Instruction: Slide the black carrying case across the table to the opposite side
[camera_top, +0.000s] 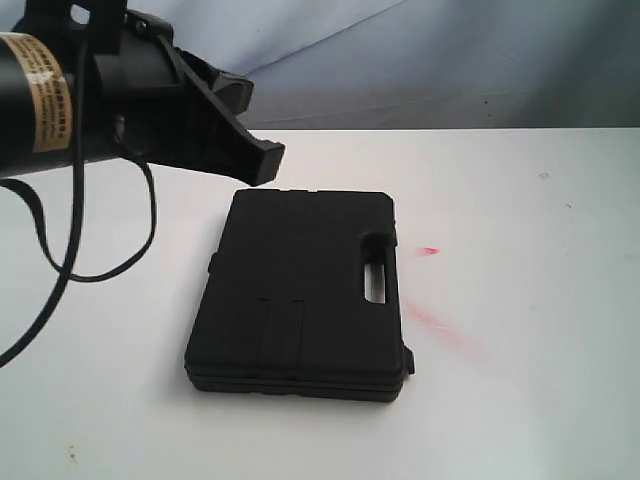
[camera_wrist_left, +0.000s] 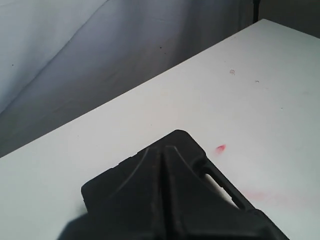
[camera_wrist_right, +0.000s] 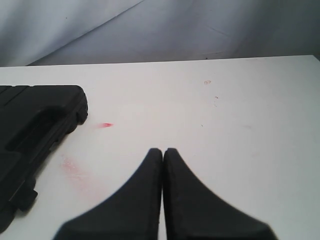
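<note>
The matte black case (camera_top: 300, 290) lies flat on the white table (camera_top: 530, 390), its handle slot (camera_top: 378, 282) along the right-hand edge. My left gripper (camera_top: 264, 160) is shut and empty, with its tips high above the case's far left corner; they do not touch it. In the left wrist view the closed gripper (camera_wrist_left: 162, 150) overlaps the case (camera_wrist_left: 102, 185). My right gripper (camera_wrist_right: 163, 150) is shut and empty over bare table (camera_wrist_right: 235, 130). It is well to the handle side of the case (camera_wrist_right: 30, 125) and out of the exterior view.
Red smears (camera_top: 445, 330) and a red spot (camera_top: 430, 249) mark the table to the right of the case. A grey cloth backdrop (camera_top: 450, 60) hangs behind the table's far edge. The left arm's cable (camera_top: 60, 270) loops down at the left.
</note>
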